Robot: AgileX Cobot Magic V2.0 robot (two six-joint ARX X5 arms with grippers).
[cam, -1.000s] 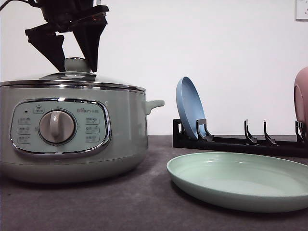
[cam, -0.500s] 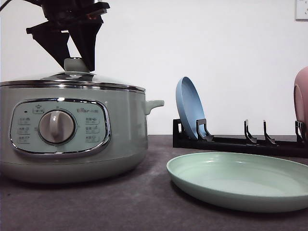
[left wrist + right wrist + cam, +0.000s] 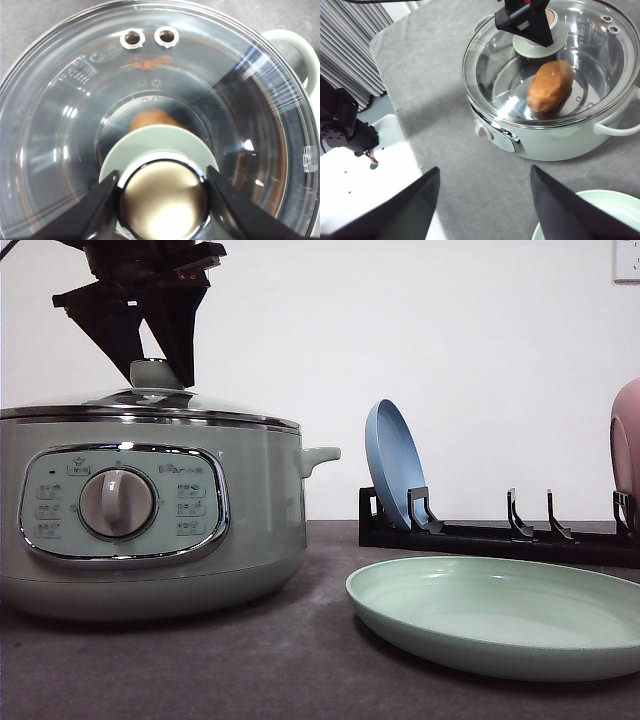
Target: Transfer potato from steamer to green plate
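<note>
The steamer [image 3: 150, 510] stands on the dark grey counter [image 3: 250, 670] toward its left side, dial panel facing the front edge, its glass lid [image 3: 555, 55] seated on the chrome rim. Through the glass the potato [image 3: 550, 85] lies on the bottom of the pot, off to one side of the lid's knob [image 3: 162, 200].

The left hand [image 3: 150, 365] is over the lid with its two black fingers [image 3: 97, 210] closed on the knob. From the wrist camera, the fingers grip the knob on either side, at about the knob's width.

The right hand [image 3: 485, 200] hovers high above the counter in front of the steamer, its fingers spread wide and holding nothing.

The green plate [image 3: 500, 615] lies flat near the front right of the counter, apart from the steamer. Behind it, along the back edge, a black rack [image 3: 500, 535] holds a blue plate [image 3: 395, 465] upright, with a pink plate [image 3: 627, 450] at the far right end.
</note>
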